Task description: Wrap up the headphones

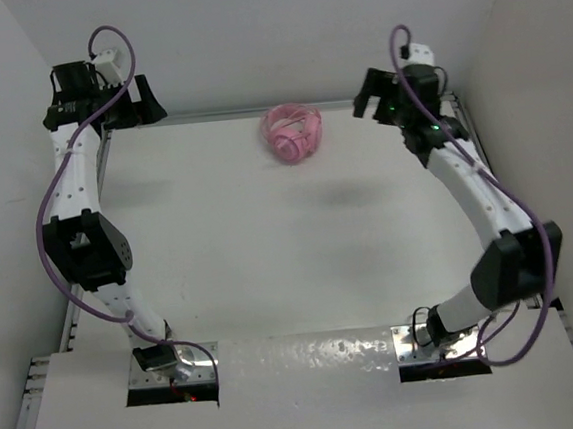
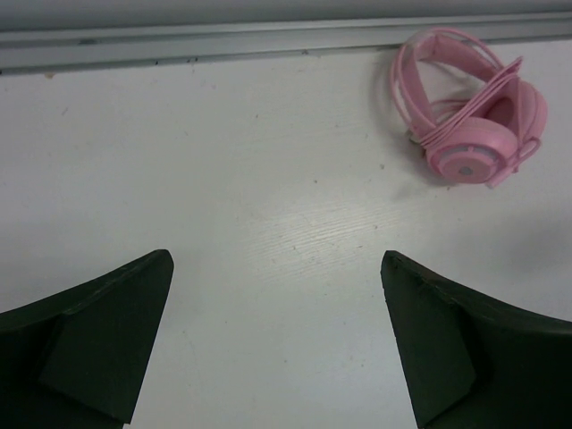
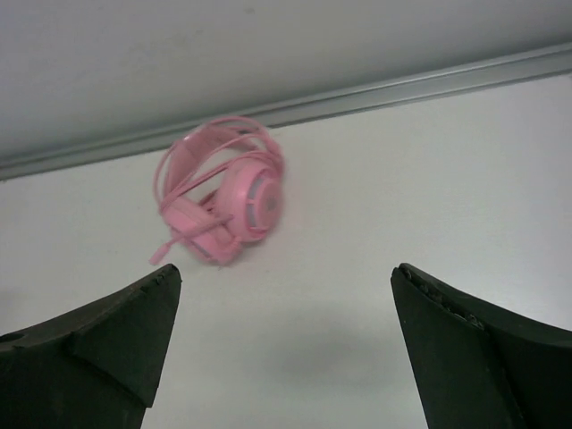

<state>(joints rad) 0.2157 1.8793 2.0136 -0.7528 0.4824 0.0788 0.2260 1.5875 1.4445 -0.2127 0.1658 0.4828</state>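
White tabletop (image 1: 269,246) enclosed by pale panels, with a metal rail (image 2: 268,40) along its far edge. In the top view the headphones (image 1: 292,133) lie at upper centre, just inside the rail, too small there to show cord detail. The right wrist view renders them blurred, upper left of centre. The left wrist view, upper right, shows thin pink cord looped over headband and earcups; its free end cannot be traced. Both wrist views crop the dark fingers at the lower frame edge. Fingers of the left gripper (image 2: 275,259) are spread wide, grasping nothing, with bare tabletop between them. Those of the right gripper (image 3: 286,268) are likewise released, wide apart and well clear of the headphones.
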